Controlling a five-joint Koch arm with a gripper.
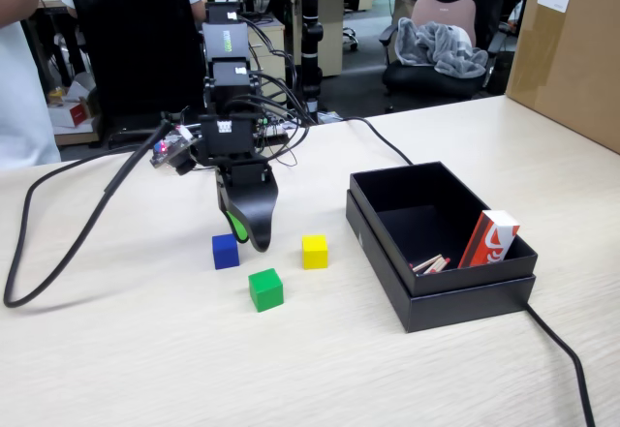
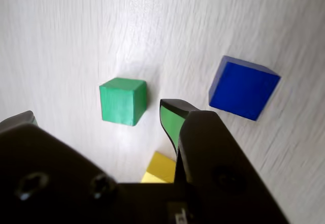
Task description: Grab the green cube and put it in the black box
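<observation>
Matte green cube (image 2: 123, 101) is sitting on pale woodgrain table (image 1: 145, 369), black gripper (image 2: 96, 115) hovering above it with jaws spread, empty.

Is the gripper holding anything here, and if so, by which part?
Nothing is held. The gripper hangs open above the table, and the green cube sits free on the wood clear of its tips, untouched.

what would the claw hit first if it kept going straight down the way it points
Probably bare table: the claw points down between the blue cube and yellow cube, behind the green cube. Depth is unclear.
</observation>
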